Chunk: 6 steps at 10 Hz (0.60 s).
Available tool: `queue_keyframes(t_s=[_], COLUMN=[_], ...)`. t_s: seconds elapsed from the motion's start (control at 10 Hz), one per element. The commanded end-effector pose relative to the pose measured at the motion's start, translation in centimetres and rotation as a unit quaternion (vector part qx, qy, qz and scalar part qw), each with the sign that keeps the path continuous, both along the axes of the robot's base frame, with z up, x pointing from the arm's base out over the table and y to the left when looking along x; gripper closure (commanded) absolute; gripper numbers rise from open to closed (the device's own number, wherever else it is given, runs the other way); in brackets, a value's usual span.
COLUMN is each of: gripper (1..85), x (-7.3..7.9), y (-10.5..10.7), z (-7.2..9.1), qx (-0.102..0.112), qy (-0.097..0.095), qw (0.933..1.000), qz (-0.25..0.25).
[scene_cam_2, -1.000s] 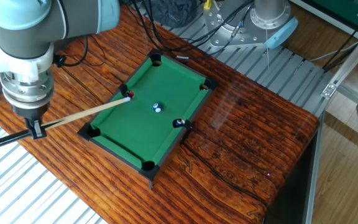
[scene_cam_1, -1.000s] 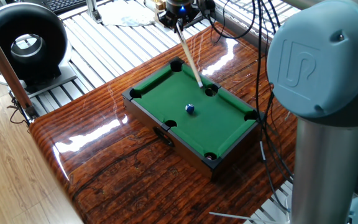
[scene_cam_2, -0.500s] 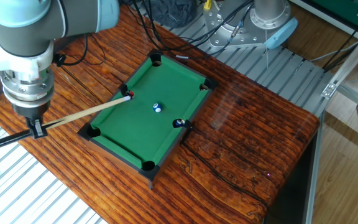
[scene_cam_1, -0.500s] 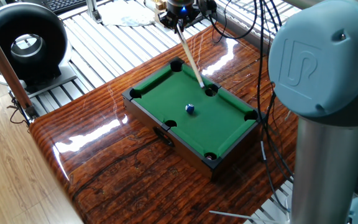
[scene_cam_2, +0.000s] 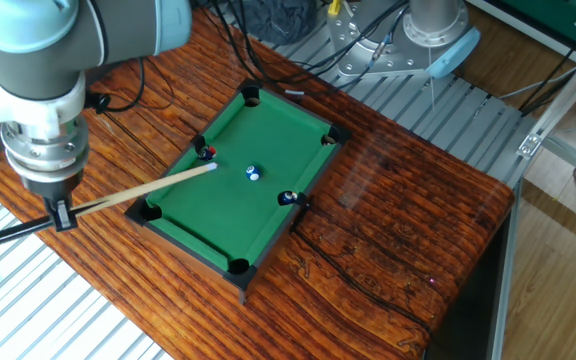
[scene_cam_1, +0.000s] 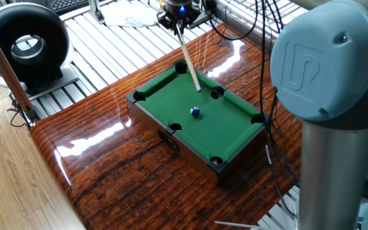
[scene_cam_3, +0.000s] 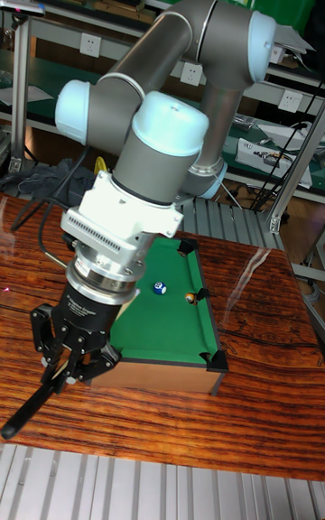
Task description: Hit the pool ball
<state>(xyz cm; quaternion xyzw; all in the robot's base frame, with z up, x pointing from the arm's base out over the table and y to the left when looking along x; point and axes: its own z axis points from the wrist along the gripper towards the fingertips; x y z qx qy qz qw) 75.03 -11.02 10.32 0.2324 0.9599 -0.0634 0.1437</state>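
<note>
The pool ball (scene_cam_1: 195, 111) is tiny and blue with a white spot. It rests near the middle of the green felt of the mini pool table (scene_cam_1: 165, 89), and it shows again as the pool ball (scene_cam_2: 254, 173) and the pool ball (scene_cam_3: 161, 288). My gripper (scene_cam_2: 60, 210) is shut on a thin wooden cue stick (scene_cam_2: 138, 188). The cue slants over the table's near rail, and its tip lies on the felt a short way left of the ball without touching it. The gripper (scene_cam_1: 179, 13) is at the far end in one fixed view, and the gripper (scene_cam_3: 68, 353) is low on the left in the tall view.
A small red piece (scene_cam_2: 208, 152) sits by a side pocket, and an orange ball (scene_cam_2: 288, 198) lies at the opposite side pocket. A black round device (scene_cam_1: 24, 41) stands beyond the wooden tabletop. Cables (scene_cam_1: 270, 25) trail near the table, and my own arm (scene_cam_1: 328, 76) looms in the foreground.
The gripper shifted sideways, swinging the cue tip off the side pocket and onto the felt closer to the ball. The ball has not moved.
</note>
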Motion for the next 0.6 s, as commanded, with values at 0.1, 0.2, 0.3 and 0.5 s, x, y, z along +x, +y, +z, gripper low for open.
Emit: queue_keyframes(t_s=[0.1,0.2,0.3,0.5], gripper=[84.7,84.7,84.7,84.7], x=[1.4,1.8,2.1,2.4], y=[0.0,0.3,1.0,2.1], z=[-0.1,-0.3,-0.3,0.0], qx=[0.0,0.002,0.003,0.0], qy=[-0.007,-0.008,-0.007,-0.005], qw=[0.9999,0.9999,0.9998,0.9998], qz=[-0.011,-0.015,-0.02,-0.018])
